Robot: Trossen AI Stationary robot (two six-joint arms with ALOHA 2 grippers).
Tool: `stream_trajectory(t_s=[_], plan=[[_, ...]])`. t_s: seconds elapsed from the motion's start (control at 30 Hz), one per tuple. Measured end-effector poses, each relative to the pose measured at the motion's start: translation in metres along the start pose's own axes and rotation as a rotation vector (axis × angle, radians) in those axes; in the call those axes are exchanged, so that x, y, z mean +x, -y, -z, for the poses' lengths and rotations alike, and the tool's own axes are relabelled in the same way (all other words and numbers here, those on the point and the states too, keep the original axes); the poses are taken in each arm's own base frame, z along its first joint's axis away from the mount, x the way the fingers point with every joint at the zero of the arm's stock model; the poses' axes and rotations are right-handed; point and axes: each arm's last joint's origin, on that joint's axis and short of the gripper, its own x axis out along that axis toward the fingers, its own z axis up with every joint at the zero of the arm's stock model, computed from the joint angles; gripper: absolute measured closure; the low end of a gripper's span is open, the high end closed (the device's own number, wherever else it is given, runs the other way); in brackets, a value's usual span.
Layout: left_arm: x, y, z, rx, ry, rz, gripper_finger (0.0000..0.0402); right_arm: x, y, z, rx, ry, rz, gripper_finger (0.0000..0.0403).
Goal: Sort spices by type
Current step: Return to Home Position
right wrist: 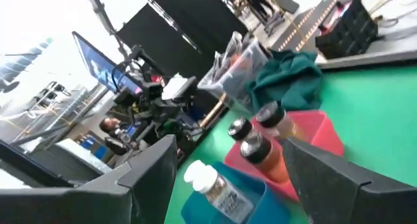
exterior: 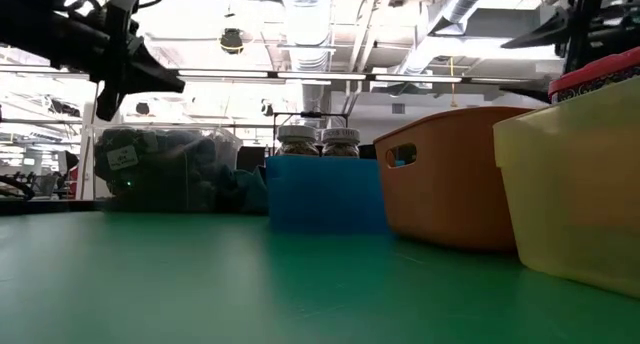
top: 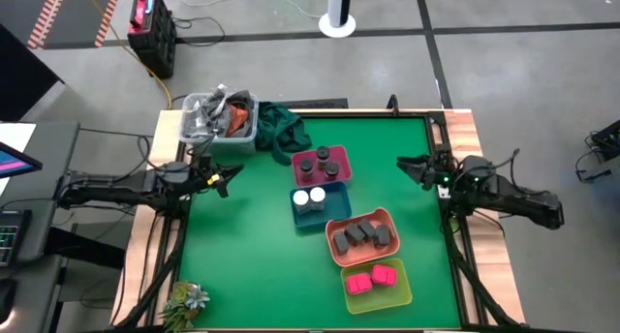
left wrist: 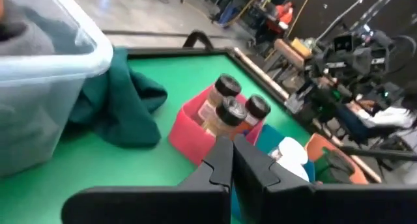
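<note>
Spices (top: 363,236) are sitting sorted: dark-capped jars (top: 321,165) in pink tray (top: 343,154), white-capped jars (top: 309,197) in blue tray (top: 334,205), grey boxes (top: 364,234) in salmon tray (top: 331,246), pink blocks (top: 372,279) in yellow-green tray (top: 399,292). I'm seeing none loose on the mat (top: 252,246), so judging sorting done. I'm hovering both claws empty at the table sides: left claw (left wrist: 232,142) pressed together, right claw (right wrist: 229,146) spread.

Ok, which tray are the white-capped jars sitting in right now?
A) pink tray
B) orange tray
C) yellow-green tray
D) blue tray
D: the overhead view shows the two white-capped jars standing inside the blue tray.
</note>
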Motion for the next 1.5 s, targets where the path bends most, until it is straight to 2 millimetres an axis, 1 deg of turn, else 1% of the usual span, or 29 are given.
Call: stream_trajectory(t_s=[0.1, 0.23, 0.37, 0.47, 0.67, 0.73, 0.8, 0.9, 1.0, 1.07, 1.13, 1.23, 1.3, 1.4, 1.5], plan=[[0.001, -0.002, 0.008, -0.027, -0.012, 0.015, 0.0401, 0.005, 0.008, 0.012, 0.021, -0.025, 0.001, 0.0102], [0.004, -0.012, 0.030, -0.120, -0.002, 0.062, 0.0401, 0.010, 0.014, 0.024, 0.081, 0.011, -0.073, 0.0102], [0.003, -0.020, 0.042, -0.188, -0.005, 0.086, 0.0401, 0.011, 0.011, 0.024, 0.089, 0.057, -0.149, 0.0102], [0.003, -0.026, 0.052, -0.223, -0.033, 0.077, 0.0401, 0.011, 0.012, 0.023, 0.072, 0.067, -0.142, 0.0102], [0.003, -0.030, 0.057, -0.271, -0.042, 0.052, 0.0401, 0.011, 0.014, 0.024, 0.067, 0.062, -0.115, 0.0102], [0.003, -0.031, 0.058, -0.253, -0.053, 0.041, 0.0401, 0.012, 0.015, 0.025, 0.065, 0.054, -0.107, 0.0101], [0.003, -0.032, 0.059, -0.191, -0.060, 0.034, 0.0401, 0.012, 0.016, 0.026, 0.061, 0.042, -0.094, 0.0101], [0.003, -0.032, 0.060, -0.013, -0.064, 0.033, 0.0401, 0.012, 0.019, 0.029, 0.033, 0.013, -0.059, 0.0101], [0.003, -0.032, 0.061, 0.132, -0.065, 0.036, 0.0401, 0.012, 0.022, 0.032, -0.064, -0.019, -0.026, 0.0101], [0.003, -0.033, 0.061, 0.219, -0.064, 0.038, 0.0401, 0.013, 0.023, 0.033, -0.164, -0.026, -0.019, 0.0101], [0.003, -0.033, 0.061, 0.294, -0.065, 0.040, 0.0402, 0.013, 0.023, 0.033, -0.312, -0.030, -0.019, 0.0101], [0.003, -0.033, 0.061, 0.359, -0.066, 0.043, 0.0401, 0.013, 0.023, 0.033, -0.595, -0.032, -0.022, 0.0101], [0.003, -0.033, 0.061, 0.380, -0.066, 0.044, 0.0401, 0.013, 0.023, 0.033, -0.720, -0.031, -0.025, 0.0101], [0.003, -0.033, 0.061, 0.392, -0.068, 0.044, 0.0401, 0.013, 0.023, 0.034, -0.804, -0.031, -0.025, 0.0101], [0.003, -0.033, 0.062, 0.388, -0.069, 0.044, 0.0401, 0.013, 0.023, 0.034, -0.800, -0.032, -0.025, 0.0101]])
